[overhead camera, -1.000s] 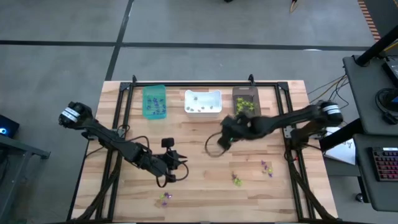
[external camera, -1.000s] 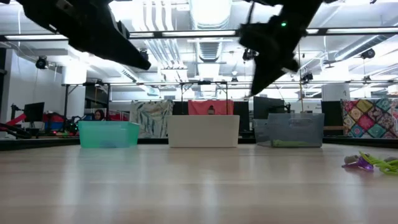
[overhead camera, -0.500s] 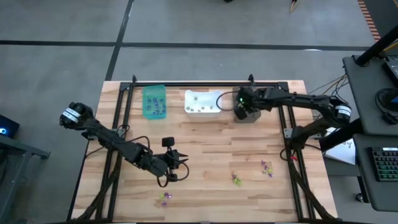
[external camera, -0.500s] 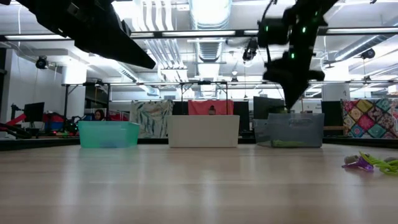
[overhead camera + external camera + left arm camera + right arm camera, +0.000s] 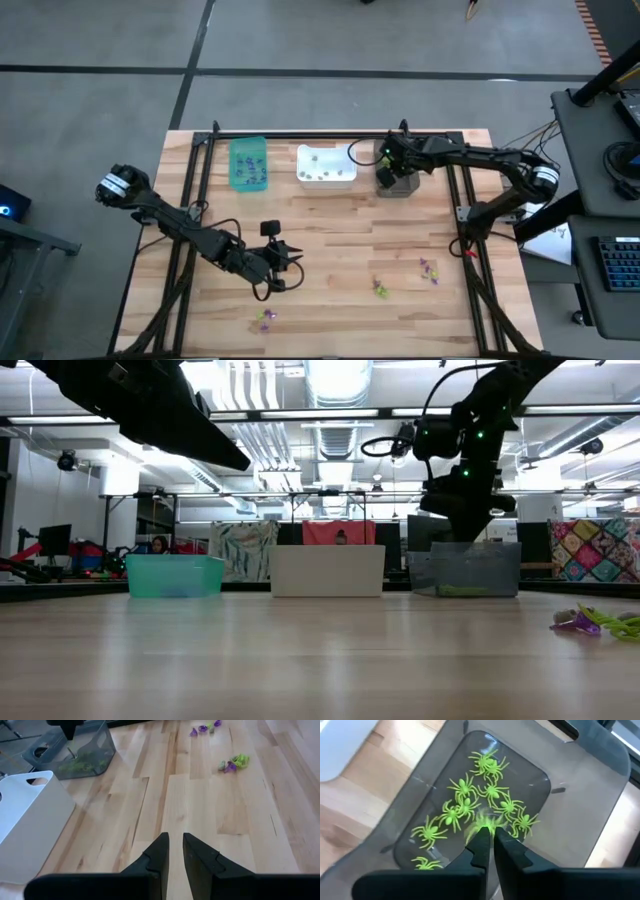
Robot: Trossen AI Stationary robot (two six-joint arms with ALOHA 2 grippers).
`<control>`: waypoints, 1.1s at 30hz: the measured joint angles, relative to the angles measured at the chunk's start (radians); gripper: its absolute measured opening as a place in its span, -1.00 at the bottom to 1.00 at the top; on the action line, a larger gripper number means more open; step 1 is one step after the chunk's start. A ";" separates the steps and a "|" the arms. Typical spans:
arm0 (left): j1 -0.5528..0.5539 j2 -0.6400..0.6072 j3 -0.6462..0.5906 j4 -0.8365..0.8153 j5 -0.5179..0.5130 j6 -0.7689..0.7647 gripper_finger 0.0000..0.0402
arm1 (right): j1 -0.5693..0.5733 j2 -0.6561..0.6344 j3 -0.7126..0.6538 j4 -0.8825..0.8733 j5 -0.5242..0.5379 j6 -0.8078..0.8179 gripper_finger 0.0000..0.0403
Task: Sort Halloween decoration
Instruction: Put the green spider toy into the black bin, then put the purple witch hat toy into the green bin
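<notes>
My right gripper (image 5: pixel 490 836) hangs over the dark bin (image 5: pixel 395 165) at the table's far edge, pointing down, shut on a lime-green spider (image 5: pixel 482 824) that shows blurred at its tips. Several more green spiders (image 5: pixel 462 810) lie on the bin's floor. Loose Halloween decoration lies on the wood: a green-and-purple clump (image 5: pixel 380 289), a purple one (image 5: pixel 430 268) and another (image 5: pixel 266 318). My left gripper (image 5: pixel 175 845) waits above the table's near middle (image 5: pixel 290 262), shut with only a slit between its fingers, holding nothing. My right gripper has the lime-green spider (image 5: pixel 482 824) at the very ends of its two fingers. The fingers come from above, pointing down into the bin. The spider hangs clear above the others in the bin; blur hides which part is pinched.
A teal bin (image 5: pixel 249 163) with purple pieces and a white bin (image 5: pixel 326 165) with pale pieces stand beside the dark one along the far edge. A black frame (image 5: pixel 300 135) borders the table. Bare wood lies between the bins and the loose clumps.
My right gripper has swung from the table's middle toward the far edge, over the dark bin, then sunk a little toward it and turned its fingers more steeply down. My left arm has kept still.
</notes>
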 joint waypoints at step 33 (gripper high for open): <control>0.001 0.000 0.000 0.035 0.000 -0.001 -0.81 | 0.520 -0.343 0.023 -0.013 -0.142 0.301 -0.74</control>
